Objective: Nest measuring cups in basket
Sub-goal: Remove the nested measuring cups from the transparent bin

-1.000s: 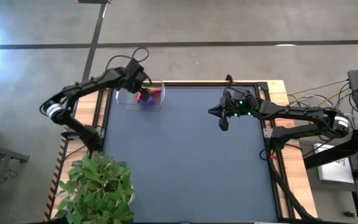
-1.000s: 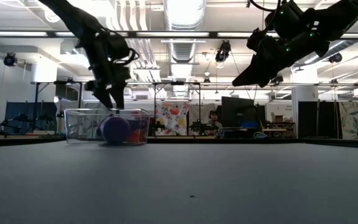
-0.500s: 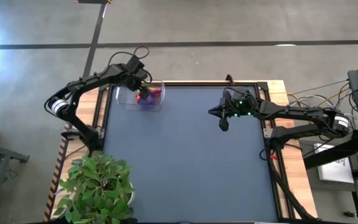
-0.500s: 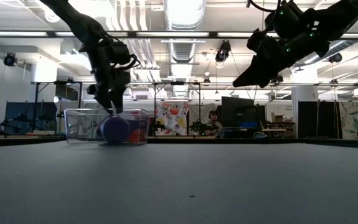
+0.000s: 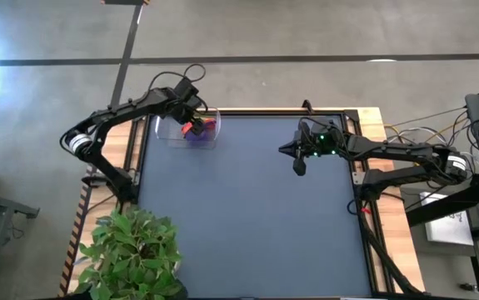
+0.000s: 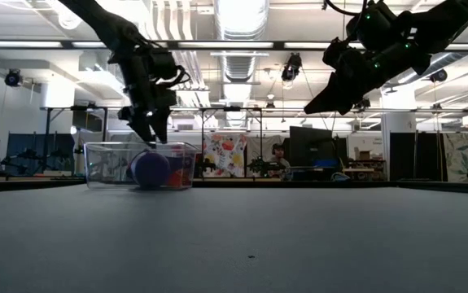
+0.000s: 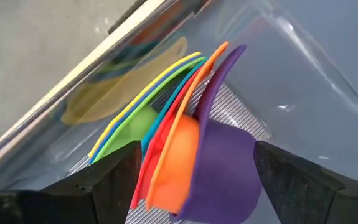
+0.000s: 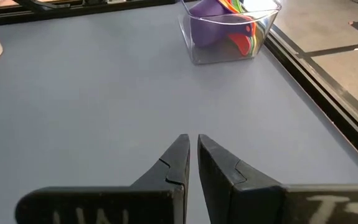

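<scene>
The clear basket (image 5: 172, 133) stands on its bottom at the table's far left corner. Inside it the measuring cups (image 7: 191, 155) lie nested on their sides, purple outermost, then orange, red, teal, green and yellow, with their handles pointing up out of the stack. My left gripper (image 6: 154, 137) hangs open just above the basket's rim, slanting down. Its fingers (image 7: 113, 180) stand on either side of the stack without touching it. My right gripper (image 8: 193, 146) is shut on nothing, held high over the table's far right part (image 5: 299, 167).
A leafy plant (image 5: 131, 254) stands at the table's near left corner. A raised dark rim (image 8: 315, 74) runs around the blue-grey tabletop (image 5: 247, 225). Cables and gear (image 5: 464, 158) lie beyond the right edge.
</scene>
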Robot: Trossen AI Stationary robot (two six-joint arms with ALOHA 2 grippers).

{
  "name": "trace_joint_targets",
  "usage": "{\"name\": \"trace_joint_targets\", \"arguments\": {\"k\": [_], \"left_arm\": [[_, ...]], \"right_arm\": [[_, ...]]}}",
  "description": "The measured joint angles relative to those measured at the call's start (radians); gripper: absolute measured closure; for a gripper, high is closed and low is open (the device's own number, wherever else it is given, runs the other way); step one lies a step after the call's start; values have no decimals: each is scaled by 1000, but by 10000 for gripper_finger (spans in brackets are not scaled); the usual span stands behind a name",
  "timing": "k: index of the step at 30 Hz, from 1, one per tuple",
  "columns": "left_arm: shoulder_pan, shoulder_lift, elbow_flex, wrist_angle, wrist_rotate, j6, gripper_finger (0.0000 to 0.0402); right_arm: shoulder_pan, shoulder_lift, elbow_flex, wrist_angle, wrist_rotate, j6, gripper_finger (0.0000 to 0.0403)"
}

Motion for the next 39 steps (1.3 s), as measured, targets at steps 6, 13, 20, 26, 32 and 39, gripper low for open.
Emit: {"name": "trace_joint_targets", "arguments": {"k": [6, 13, 20, 26, 32, 39], "left_arm": [[-68, 0, 39, -1, -51, -46, 109], [-198, 0, 57, 26, -187, -129, 109], [-250, 41, 50, 52, -212, -198, 115], [-239, 123, 99, 6, -246, -187, 132], [-224, 176, 240, -66, -281, -114, 139], [-212, 195, 325, -147, -307, -60, 139]], "right_arm": [[0, 0, 0, -2, 0, 0, 381], [0, 0, 0, -2, 0, -4, 381], [0, 0, 0, -2, 0, -11, 381], [1, 0, 0, -2, 0, -8, 381], [1, 0, 0, -8, -4, 1, 381], [1, 0, 0, -8, -4, -1, 381]]}}
